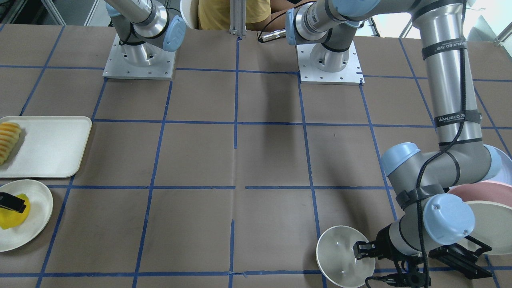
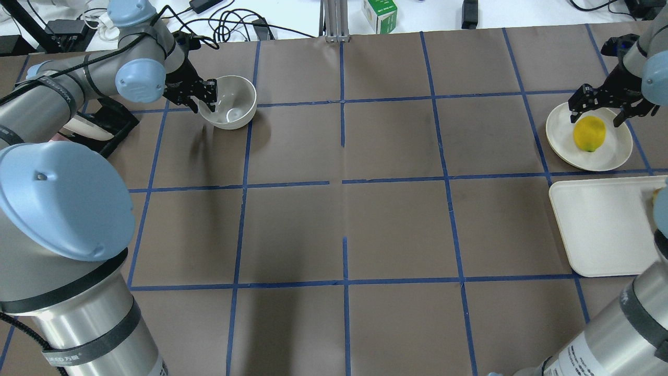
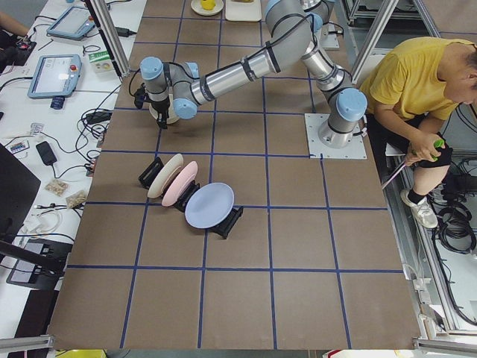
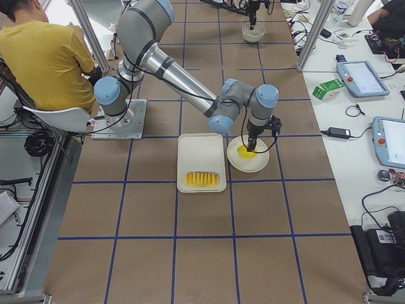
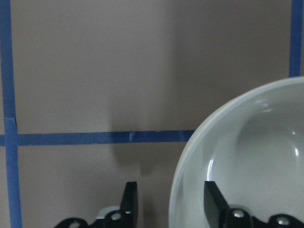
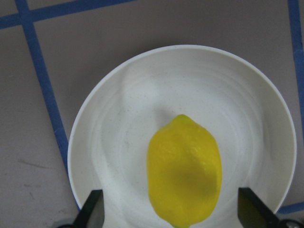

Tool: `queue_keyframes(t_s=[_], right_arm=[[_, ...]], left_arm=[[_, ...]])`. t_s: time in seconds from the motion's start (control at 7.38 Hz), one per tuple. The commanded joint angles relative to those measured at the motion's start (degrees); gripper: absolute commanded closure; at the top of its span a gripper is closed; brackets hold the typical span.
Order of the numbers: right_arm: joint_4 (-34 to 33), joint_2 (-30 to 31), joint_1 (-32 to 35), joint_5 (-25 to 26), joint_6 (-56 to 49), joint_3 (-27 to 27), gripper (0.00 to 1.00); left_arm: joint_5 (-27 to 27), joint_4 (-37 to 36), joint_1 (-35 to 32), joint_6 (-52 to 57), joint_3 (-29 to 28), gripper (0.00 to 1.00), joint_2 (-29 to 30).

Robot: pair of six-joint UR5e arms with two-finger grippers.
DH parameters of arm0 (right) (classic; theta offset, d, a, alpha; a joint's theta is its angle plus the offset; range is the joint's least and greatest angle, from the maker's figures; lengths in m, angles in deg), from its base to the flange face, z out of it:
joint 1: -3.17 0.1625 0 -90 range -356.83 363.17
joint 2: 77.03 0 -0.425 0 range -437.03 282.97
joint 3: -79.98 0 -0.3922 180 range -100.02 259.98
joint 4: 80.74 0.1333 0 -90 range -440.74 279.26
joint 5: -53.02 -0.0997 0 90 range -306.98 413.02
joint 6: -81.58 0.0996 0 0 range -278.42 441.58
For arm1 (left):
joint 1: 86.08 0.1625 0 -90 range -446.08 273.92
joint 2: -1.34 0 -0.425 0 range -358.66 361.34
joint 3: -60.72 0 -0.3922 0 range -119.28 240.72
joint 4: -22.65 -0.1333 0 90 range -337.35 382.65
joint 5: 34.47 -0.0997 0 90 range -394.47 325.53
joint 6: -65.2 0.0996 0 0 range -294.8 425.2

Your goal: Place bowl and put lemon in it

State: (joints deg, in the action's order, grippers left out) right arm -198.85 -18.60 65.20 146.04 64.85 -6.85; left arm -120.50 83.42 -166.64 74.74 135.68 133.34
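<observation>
At the far left of the overhead view the left gripper (image 2: 202, 97) sits over the near wall of the bowl (image 2: 233, 102), which rests upright on the table (image 2: 344, 224) in a far-left grid square. The wrist view shows one finger (image 5: 130, 203) outside the rim and the other finger (image 5: 213, 205) inside. A gap shows between the outer finger and the wall, so the fingers read as apart and straddling the wall, not clamped on it. The middle squares lie between the two arms, and the bowl stands well apart from the fruit.

At the far right the lemon (image 2: 589, 133) lies on a shallow white plate (image 2: 559, 137), just beyond a pale tray (image 2: 600, 230). The right gripper (image 6: 172, 211) hangs over it with its fingers spread wide, one to each side of the fruit and neither touching it. In the right wrist view the lemon's long axis runs away from the camera, square to the line between the fingertips. A closing stroke would therefore squeeze it across its narrow waist, which looks the surer hold. Most of the fruit lies ahead of the fingertips. The pick probably calls for a short advance and descent, though how high the tips stand above the plate cannot be told.

The right arm is plainly the nearer one to the lemon, and the left arm the nearer to the bowl
</observation>
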Motion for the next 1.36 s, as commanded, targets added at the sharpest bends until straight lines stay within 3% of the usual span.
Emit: queue_keyframes(t_s=[0.0,0.27,0.41,0.54,0.68,0.81,0.95,1.22], right_arm=[[-0.4,-1.7,-0.1,2.1,-0.2,0.0,0.00],[-0.5,-2.8,-0.1,2.2,0.3,0.0,0.00],[-0.5,-3.0,-0.1,2.0,1.7,0.3,0.06],[-0.5,-2.7,-0.1,2.4,1.7,0.3,0.60],[0.5,-2.5,-0.1,5.1,1.4,1.0,0.94],[2.4,-1.0,-0.1,5.9,1.4,0.6,1.00],[5.1,1.0,0.3,5.5,1.4,1.0,1.00],[10.0,5.6,2.2,4.6,1.5,0.9,1.00]], left_arm=[[2.0,0.0,0.1,-0.1,0.1,1.00,0.5],[1.8,1.9,0.3,-0.1,-0.4,1.00,-1.4],[1.8,4.1,-0.1,-0.8,-0.4,1.00,-2.4],[1.8,5.8,-0.4,-1.0,-0.2,1.00,-3.6],[1.7,7.2,-0.9,-1.3,0.2,1.00,-4.3],[1.8,8.6,-1.4,-2.3,0.4,1.00,-5.3],[2.8,9.5,-4.0,-5.8,1.6,1.00,-6.7],[2.6,7.0,-14.9,-19.5,7.2,1.00,-8.8]])
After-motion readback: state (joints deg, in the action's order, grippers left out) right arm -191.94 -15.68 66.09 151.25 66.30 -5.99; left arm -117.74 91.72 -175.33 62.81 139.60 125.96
